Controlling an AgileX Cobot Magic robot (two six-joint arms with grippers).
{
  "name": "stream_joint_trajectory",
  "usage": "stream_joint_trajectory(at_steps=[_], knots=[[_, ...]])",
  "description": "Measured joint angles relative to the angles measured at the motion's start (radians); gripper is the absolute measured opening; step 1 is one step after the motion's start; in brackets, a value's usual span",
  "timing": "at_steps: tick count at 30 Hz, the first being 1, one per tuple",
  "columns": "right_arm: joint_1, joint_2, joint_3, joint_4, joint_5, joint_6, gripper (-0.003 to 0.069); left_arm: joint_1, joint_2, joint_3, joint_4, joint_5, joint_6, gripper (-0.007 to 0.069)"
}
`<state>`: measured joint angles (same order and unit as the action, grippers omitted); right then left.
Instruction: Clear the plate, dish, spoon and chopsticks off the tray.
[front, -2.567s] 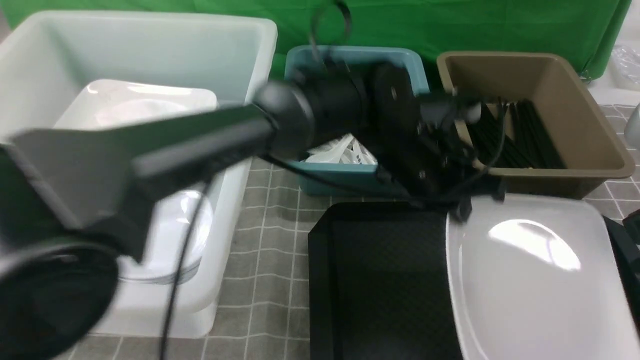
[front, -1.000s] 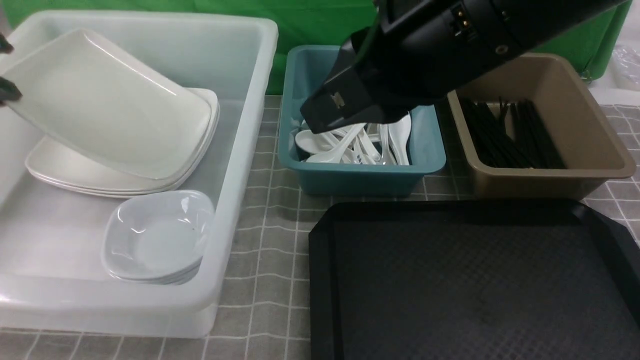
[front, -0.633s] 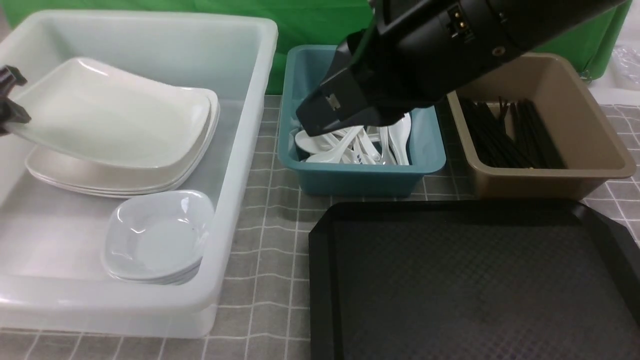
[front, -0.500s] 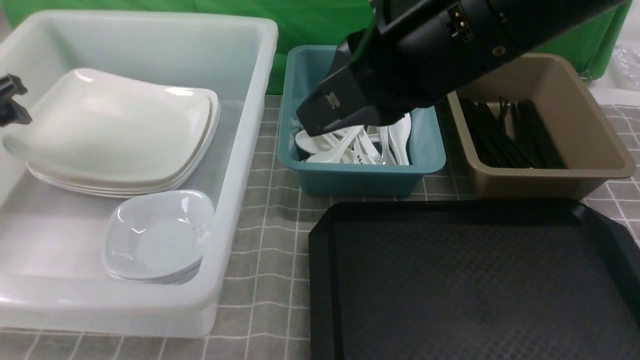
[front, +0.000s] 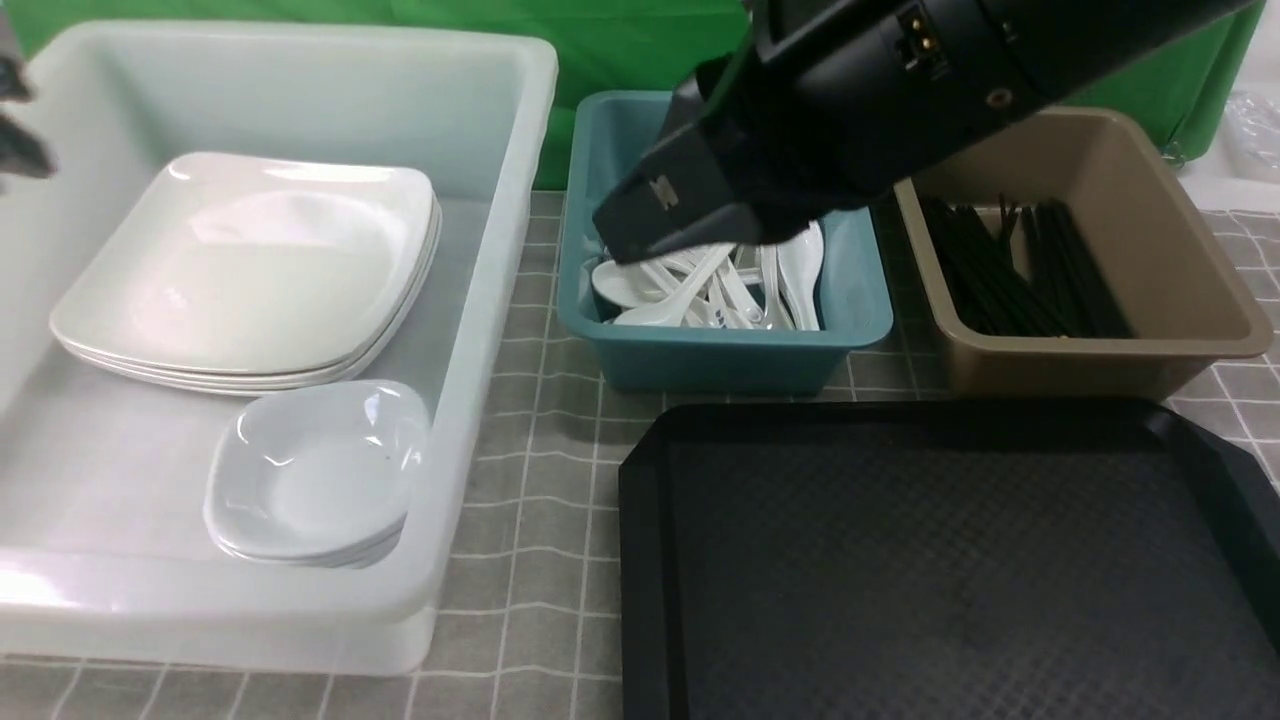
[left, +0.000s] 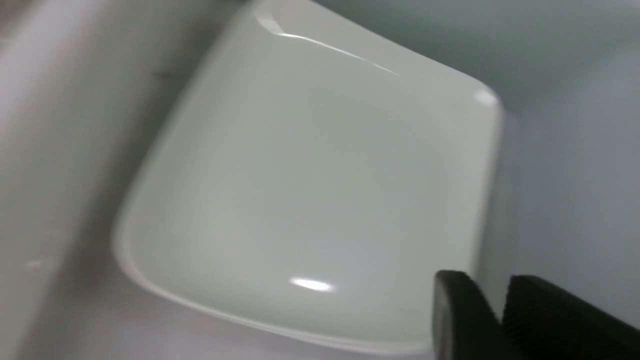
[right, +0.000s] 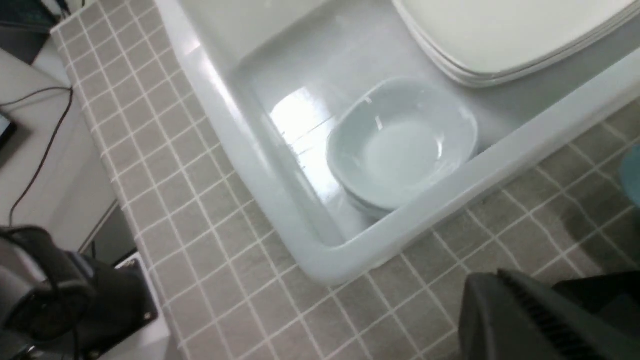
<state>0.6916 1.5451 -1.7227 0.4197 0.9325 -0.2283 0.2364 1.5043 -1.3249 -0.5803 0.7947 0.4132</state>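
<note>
The black tray (front: 950, 560) has nothing lying on it. The large white plate (front: 250, 260) rests flat on top of a stack of like plates in the white tub (front: 480, 330); the left wrist view shows the plate (left: 310, 190) too. My left gripper (left: 487, 281) hangs above the plate's edge, slightly open and holding nothing; in the front view it is a blur at the far left (front: 15, 120). Small dishes (front: 315, 470) are stacked in the tub's near corner. White spoons (front: 700, 290) fill the teal tub, black chopsticks (front: 1020, 270) the brown tub. My right gripper (right: 492, 285) is shut and holds nothing.
My right arm (front: 850, 100) reaches across above the teal tub (front: 720, 350) and hides its far part. The brown tub (front: 1100, 340) stands right of it. The white tub's wall (right: 280, 200) and grey checked cloth (front: 540, 500) lie left of the tray.
My left gripper let go of the plate, which dropped from tilted to flat on the stack. The gripper then lifted away, slightly open. The right arm rose.
</note>
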Motion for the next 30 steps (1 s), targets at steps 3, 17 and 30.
stream_joint_trajectory(at_steps=[3,17,30], knots=[[0.0,-0.032,0.0,-0.068,-0.013,0.036,0.0034,-0.129,-0.087,0.0,-0.002,0.053,0.039,0.0022],[0.0,-0.603,0.282,-0.586,-0.086,0.306,0.0033,-0.797,-0.702,0.135,0.401,-0.006,-0.391,0.0],[0.0,-1.401,1.176,-1.224,-0.586,0.937,0.0033,-0.817,-1.249,0.864,0.842,-0.286,-0.925,0.0]])
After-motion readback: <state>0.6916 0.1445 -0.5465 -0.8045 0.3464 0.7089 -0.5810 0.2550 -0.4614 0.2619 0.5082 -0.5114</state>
